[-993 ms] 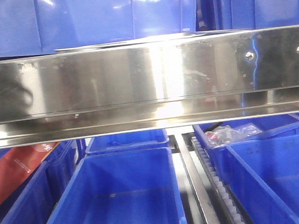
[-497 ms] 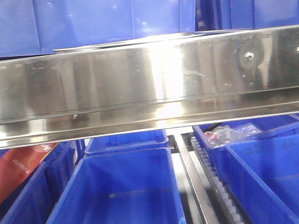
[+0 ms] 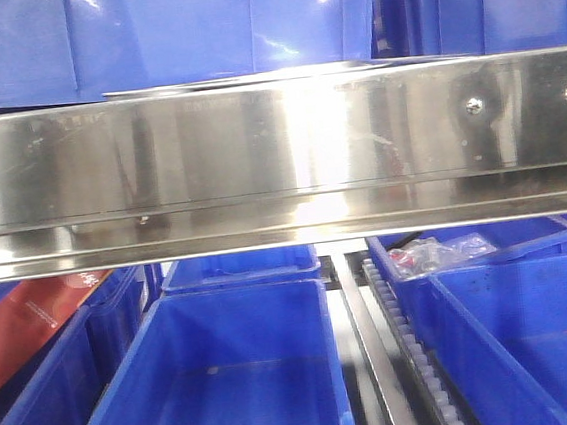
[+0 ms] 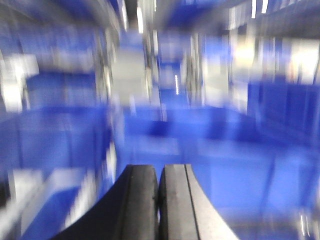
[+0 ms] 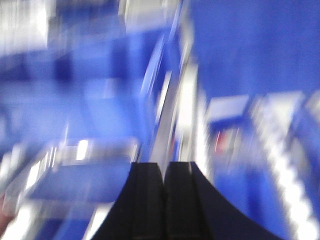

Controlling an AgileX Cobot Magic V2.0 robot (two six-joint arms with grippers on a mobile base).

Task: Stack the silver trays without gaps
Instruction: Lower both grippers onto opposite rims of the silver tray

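Observation:
The silver trays (image 3: 240, 78) show only edge-on in the front view, as a thin flat silver rim lying on top of the steel rail under a blue bin. Neither gripper appears in that view. In the left wrist view my left gripper (image 4: 159, 172) is shut, its two dark fingers pressed together with nothing between them, against a motion-blurred blue background. In the right wrist view my right gripper (image 5: 163, 170) is likewise shut and empty, with blurred blue bins and a silver strip beyond it.
A broad mirror-like steel rail (image 3: 278, 153) with screw heads crosses the front view. Deep blue bins (image 3: 219, 379) sit below it, one at the right holding a clear bag (image 3: 433, 255). More blue bins (image 3: 166, 33) stand above. A red item (image 3: 28, 322) lies at lower left.
The front view is nearly unchanged; only the reflections on the steel rail have shifted.

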